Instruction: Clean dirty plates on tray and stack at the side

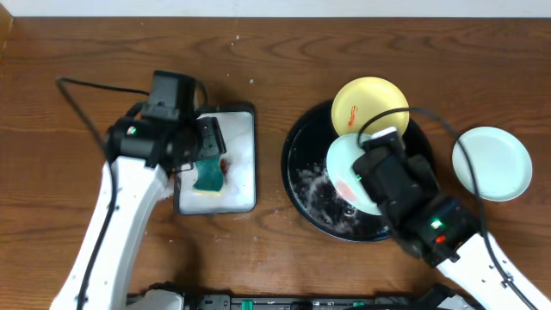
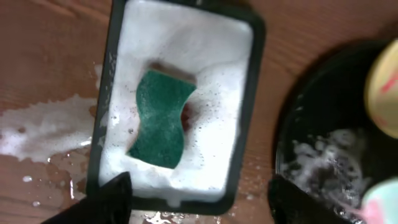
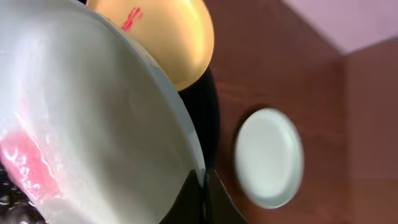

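The black tray sits right of centre, with foam in it. A yellow plate with a red smear leans on its far rim; it also shows in the right wrist view. My right gripper is shut on the rim of a mint-green plate with a red smear, held over the tray. A second mint-green plate lies on the table right of the tray, also in the right wrist view. My left gripper is open above the sponge dish.
A green sponge lies in white foam in the rectangular dark-rimmed dish left of the tray. Spilled foam and water lie on the wooden table beside the dish. A black cable runs across the left side.
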Motion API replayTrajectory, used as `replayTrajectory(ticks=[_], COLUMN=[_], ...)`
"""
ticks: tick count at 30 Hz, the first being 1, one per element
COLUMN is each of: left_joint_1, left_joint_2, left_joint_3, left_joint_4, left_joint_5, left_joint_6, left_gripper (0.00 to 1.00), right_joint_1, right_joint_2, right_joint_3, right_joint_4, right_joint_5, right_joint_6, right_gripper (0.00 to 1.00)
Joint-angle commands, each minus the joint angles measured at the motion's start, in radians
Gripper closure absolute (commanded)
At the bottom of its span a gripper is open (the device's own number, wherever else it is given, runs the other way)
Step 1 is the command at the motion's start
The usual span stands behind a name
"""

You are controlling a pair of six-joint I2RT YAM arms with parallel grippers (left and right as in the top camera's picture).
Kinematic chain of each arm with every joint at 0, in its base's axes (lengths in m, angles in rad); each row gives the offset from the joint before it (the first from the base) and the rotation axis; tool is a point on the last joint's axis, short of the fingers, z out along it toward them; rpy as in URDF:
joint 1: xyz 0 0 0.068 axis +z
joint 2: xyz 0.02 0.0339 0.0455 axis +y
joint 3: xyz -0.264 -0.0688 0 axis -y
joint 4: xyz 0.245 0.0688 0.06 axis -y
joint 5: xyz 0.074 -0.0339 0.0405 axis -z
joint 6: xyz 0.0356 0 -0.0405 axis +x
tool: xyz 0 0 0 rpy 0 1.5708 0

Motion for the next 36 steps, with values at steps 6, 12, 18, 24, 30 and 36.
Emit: replayTrajectory(ticks=[6,12,18,24,30,36], left_joint_1=[0.002,0.002,0.002,0.002,0.002,0.002], left_joint_2=[-0.066,-0.065,-0.065,-0.065,-0.065,-0.065], left_joint_3=[0.006,0.006,0.006,0.006,0.006,0.006], left_joint_4=[-0.015,-0.015,-0.015,-0.015,-0.015,-0.015], left_joint_5=[0.008,0.008,0.008,0.008,0.008,0.008], left_joint_6=[0.010,0.010,0.010,0.010,0.010,0.010], left_gripper=[0.18,0.18,0.17,0.17,0.17,0.17], right_joint_1=[0.196,0.253,0.256,0.256,0.256,0.256], right_joint_2=[0.006,0.006,0.006,0.006,0.006,0.006], right_joint_3=[0.024,0.024,0.024,0.024,0.024,0.024], right_joint_4=[0.001,0.008,0.010,0.011,0.010,0.011], right_joint_5=[0.296,0.340,0.340,0.340,0.340,0.340], right_joint_6=[-0.027,-0.078,-0.082,-0.082,-0.082,-0.082], right_gripper=[0.99,0.99,0.99,0.99,0.99,0.99])
